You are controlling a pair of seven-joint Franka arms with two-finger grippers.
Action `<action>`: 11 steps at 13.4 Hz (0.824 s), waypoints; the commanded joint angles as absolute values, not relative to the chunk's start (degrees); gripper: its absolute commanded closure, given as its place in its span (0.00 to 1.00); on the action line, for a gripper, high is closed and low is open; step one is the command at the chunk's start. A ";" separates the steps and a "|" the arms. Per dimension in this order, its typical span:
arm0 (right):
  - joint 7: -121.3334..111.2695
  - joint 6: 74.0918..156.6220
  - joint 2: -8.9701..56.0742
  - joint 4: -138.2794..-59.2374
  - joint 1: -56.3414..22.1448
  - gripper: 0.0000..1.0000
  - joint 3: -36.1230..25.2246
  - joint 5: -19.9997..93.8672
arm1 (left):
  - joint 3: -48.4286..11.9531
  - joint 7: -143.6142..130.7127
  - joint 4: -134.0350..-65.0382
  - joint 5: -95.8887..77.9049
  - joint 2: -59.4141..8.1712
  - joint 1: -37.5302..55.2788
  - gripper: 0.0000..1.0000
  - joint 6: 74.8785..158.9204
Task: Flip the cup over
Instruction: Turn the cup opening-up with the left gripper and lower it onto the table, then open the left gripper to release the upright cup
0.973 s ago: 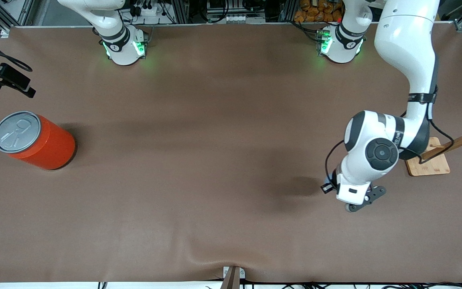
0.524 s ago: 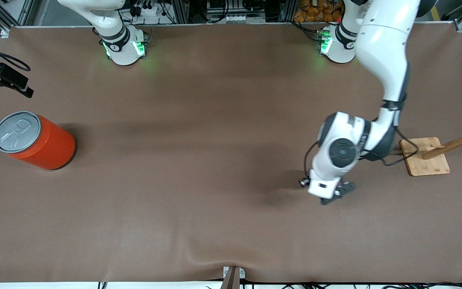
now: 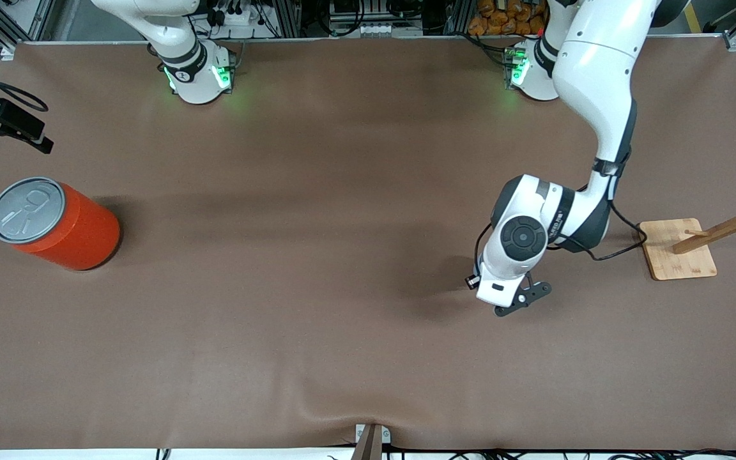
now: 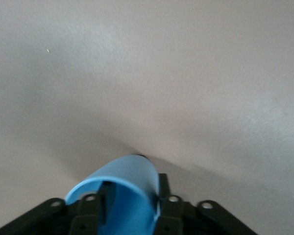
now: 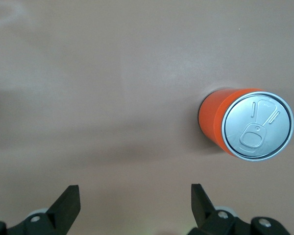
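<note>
My left gripper point(image 3: 508, 299) hangs low over the brown table point(image 3: 317, 268), between the middle and the left arm's end. It is opening to let go of the light-blue cup point(image 4: 127, 181). In the left wrist view the gripper point(image 4: 132, 192) has one finger inside the cup's darker blue mouth and one finger outside its wall. In the front view the wrist hides the cup. My right gripper point(image 5: 134, 205) is open and empty, high over the right arm's end of the table, close to the orange can.
A large orange can point(image 3: 55, 223) with a grey pull-tab lid stands at the right arm's end; it also shows in the right wrist view point(image 5: 245, 125). A wooden peg stand on a square base point(image 3: 681, 250) sits at the left arm's end.
My left arm has carried the cup away from the wooden stand, toward the middle of the table. The right hand has barely moved. The can has not moved.
</note>
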State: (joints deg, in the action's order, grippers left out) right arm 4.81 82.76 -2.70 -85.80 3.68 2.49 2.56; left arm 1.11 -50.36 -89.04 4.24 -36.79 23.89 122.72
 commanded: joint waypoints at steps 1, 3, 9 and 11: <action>2.74 81.65 -2.11 -84.11 3.52 0.00 2.29 2.99 | 1.14 -47.31 -90.62 5.18 -30.78 22.60 0.00 121.04; 1.85 81.56 -2.20 -84.11 2.73 0.00 2.20 2.99 | 1.06 -43.35 -90.62 5.19 -26.65 20.58 0.00 117.62; -1.23 80.77 -2.37 -84.20 2.72 0.00 2.20 2.55 | 0.97 -25.87 -90.88 5.27 -14.26 13.55 0.00 104.35; -1.23 80.86 -2.37 -84.20 2.72 0.00 2.20 2.90 | 0.79 -19.90 -91.23 5.10 -9.87 10.30 0.00 101.18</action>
State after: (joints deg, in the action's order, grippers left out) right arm -0.57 81.72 -2.70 -85.35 3.06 2.52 2.56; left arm 1.47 -24.78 -88.87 4.28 -15.29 13.11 103.94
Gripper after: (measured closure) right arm 0.000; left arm 0.000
